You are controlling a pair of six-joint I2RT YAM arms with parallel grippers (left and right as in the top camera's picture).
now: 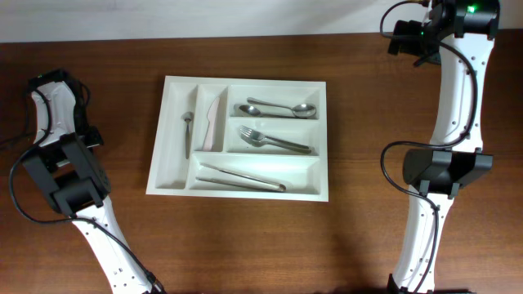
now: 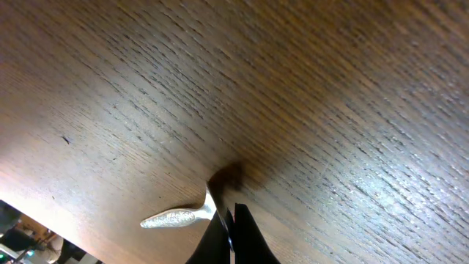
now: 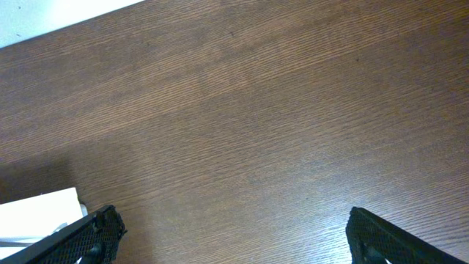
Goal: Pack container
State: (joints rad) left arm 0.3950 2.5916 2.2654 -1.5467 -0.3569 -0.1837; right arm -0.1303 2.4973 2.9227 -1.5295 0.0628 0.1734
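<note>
The container [image 1: 319,184], a white five-compartment tray, lies mid-table. It holds a small spoon [image 1: 188,131], a white knife [image 1: 214,122], two spoons [image 1: 278,109], forks [image 1: 274,140] and tongs [image 1: 241,178]. In the left wrist view my left gripper [image 2: 231,220] is shut on a silver piece of cutlery [image 2: 176,217] just above the wood. Its patterned handle sticks out to the left and its other end is hidden. My right gripper [image 3: 231,235] stands wide open over bare table, with nothing between its fingers [image 3: 95,235].
My left arm [image 1: 61,155] stands at the table's left side, well clear of the tray. My right arm [image 1: 445,167] rises along the right side to the far edge. A white corner of the container [image 3: 37,213] shows beside the right gripper.
</note>
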